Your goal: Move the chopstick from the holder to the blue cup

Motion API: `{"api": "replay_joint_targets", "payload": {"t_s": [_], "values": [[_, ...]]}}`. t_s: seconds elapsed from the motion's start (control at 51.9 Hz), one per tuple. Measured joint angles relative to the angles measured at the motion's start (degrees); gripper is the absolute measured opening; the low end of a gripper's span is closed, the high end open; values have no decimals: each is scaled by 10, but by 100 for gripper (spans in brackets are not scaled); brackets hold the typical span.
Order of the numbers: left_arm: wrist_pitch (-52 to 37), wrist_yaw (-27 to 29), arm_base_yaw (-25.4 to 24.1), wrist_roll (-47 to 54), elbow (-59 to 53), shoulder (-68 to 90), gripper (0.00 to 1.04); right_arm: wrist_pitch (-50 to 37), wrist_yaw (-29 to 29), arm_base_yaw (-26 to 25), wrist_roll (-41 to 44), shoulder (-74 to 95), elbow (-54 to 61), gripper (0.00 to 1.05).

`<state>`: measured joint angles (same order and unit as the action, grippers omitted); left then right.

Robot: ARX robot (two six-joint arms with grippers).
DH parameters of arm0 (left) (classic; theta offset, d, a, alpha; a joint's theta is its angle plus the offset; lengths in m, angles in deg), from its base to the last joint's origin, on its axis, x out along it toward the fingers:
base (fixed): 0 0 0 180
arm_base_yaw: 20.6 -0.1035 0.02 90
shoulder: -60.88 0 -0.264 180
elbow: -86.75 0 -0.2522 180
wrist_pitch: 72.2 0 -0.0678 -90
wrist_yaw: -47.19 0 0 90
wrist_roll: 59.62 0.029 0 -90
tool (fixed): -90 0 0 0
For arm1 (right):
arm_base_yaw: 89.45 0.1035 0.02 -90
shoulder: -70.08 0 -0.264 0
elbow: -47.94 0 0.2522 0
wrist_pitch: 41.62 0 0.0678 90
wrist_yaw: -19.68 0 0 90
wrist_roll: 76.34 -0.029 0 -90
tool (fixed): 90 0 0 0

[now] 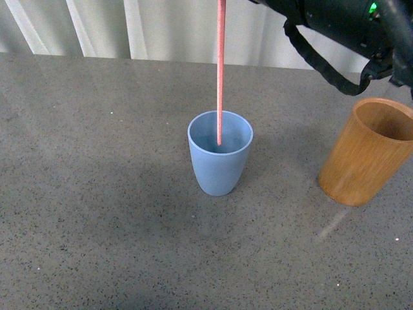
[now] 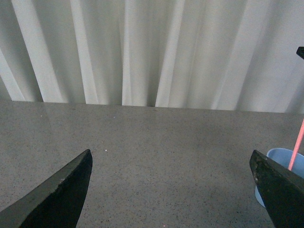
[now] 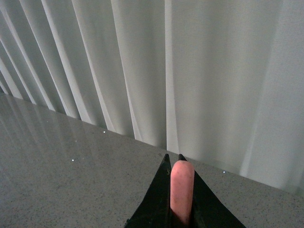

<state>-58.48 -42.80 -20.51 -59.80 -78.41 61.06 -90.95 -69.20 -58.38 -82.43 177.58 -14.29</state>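
While I watch the front feed, the blue cup (image 1: 219, 165) stands upright at the middle of the grey speckled table (image 1: 97, 194). The chopstick (image 1: 220, 71) hangs nearly plumb above it, running from the 12 o'clock edge of the picture straight down into the cup's mouth. Its lower tip shows against the far inner wall, below the rim. I cannot tell whether it touches the wall or the bottom.

At about 3 o'clock from the blue cup, well apart from it, sits the holder (image 1: 364, 158). It looks tipped towards 1 o'clock, and what I can see of its inside holds nothing. My right arm (image 1: 335, 19) crosses the corner at 1 o'clock from the cup, black, with a looped cable (image 1: 322, 64) and a small green light.

On the right wrist feed, the right gripper (image 3: 174, 158) is pinched narrow around the chopstick's rounded pink end (image 3: 182, 190), with a dark finger pressed to either side of it. A white pleated curtain (image 3: 213, 71) fills the space behind.

On the left wrist feed, the left gripper (image 2: 170, 152) is spread wide, its two dark fingers (image 2: 61, 190) far apart with only bare table between them. Past one finger I see part of the blue cup (image 2: 280, 159) and a short pink stretch of the chopstick (image 2: 298, 145) rising out of it.
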Motion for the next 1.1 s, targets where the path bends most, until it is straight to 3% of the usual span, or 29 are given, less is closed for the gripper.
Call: {"api": "replay_joint_targets", "payload": {"t_s": [0.405, 0.887, 0.945, 1.099], "values": [[0, 0, 0, 0, 0, 0, 98, -37, -21, 10, 17, 78, 0, 2], [0, 0, 0, 0, 0, 0, 98, 9, -64, 14, 2, 12, 11, 91], [0, 0, 0, 0, 0, 0, 98, 20, -75, 13, 2, -5, 12, 97], [0, 0, 0, 0, 0, 0, 98, 103, -146, -5, 0, -80, 26, 95]]}}
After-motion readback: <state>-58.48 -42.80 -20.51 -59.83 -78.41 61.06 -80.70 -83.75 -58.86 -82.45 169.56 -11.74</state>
